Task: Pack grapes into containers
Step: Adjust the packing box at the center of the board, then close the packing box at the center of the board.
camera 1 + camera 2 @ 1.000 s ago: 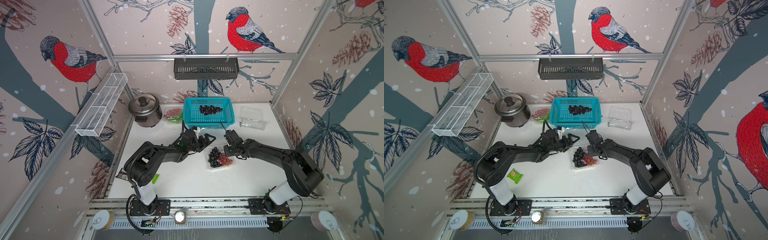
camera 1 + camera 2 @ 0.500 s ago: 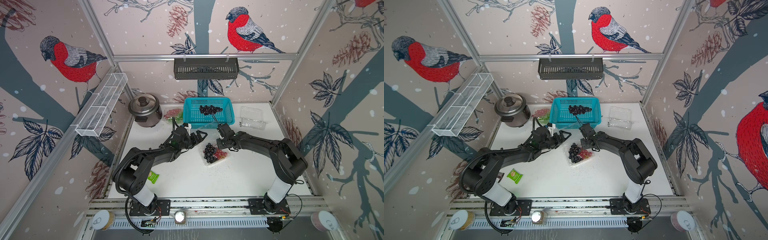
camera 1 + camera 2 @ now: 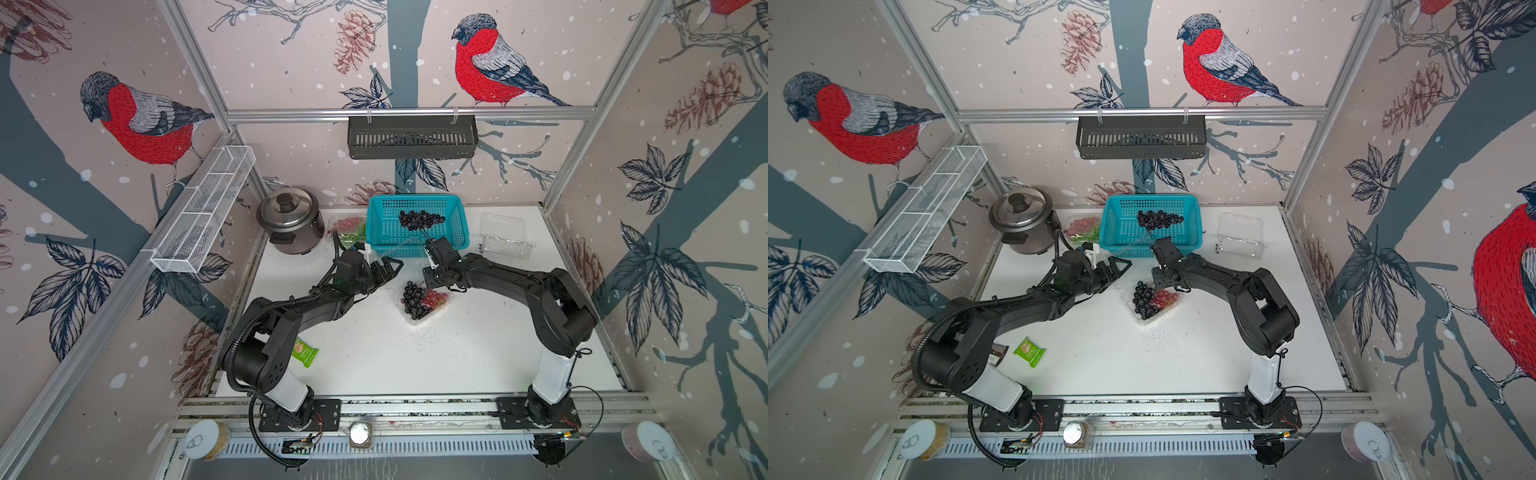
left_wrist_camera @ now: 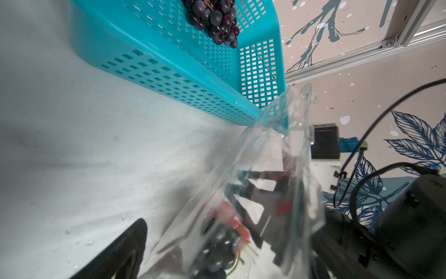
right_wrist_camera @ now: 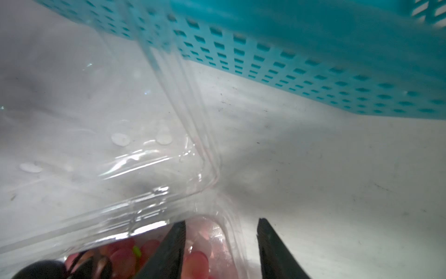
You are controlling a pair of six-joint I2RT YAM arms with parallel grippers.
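While the left gripper hangs spread wide and empty just left of the clear plastic hinged clamshell container of dark and red grapes, its raised lid (a glint in both top views, plain in the left wrist view) stands between the two arms, toward the teal perforated basket. The right gripper, parted and pinching nothing, straddles the container's corner wall; the left, facing the lid, looks better placed to fold it shut.

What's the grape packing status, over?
Open: left gripper, right gripper. Centre container holds dark and red grapes, lid up. Another dark bunch in basket. Nothing blocking.
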